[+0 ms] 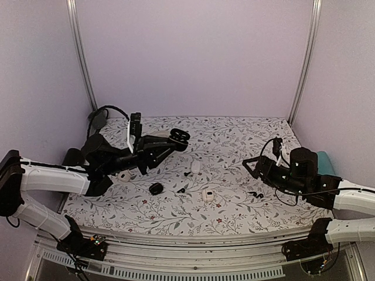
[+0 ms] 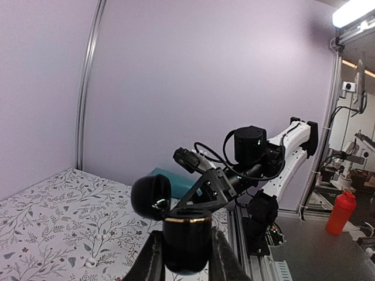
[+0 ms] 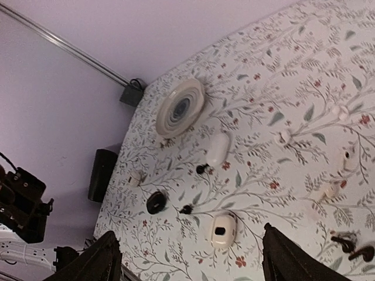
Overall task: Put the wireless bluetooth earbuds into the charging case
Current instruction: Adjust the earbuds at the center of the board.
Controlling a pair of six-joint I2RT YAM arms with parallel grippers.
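Up and left of the white case (image 1: 207,194) on the floral worktop (image 1: 246,134), the left gripper (image 2: 186,257) is raised and pinches the black charging case (image 2: 186,234), whose lid stands open. Two black earbuds (image 1: 253,194) lie together on the worktop, right of the white case. The right gripper (image 3: 187,263) hangs just behind that pair, fingers spread, holding nothing.

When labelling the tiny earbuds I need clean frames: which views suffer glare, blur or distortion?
Top external: even, soft light, but the earbuds are mere dark specks. Left wrist: a ceiling lamp flares top right; the black case sits close and dark. Right wrist: steeply tilted; its fingers are featureless silhouettes.
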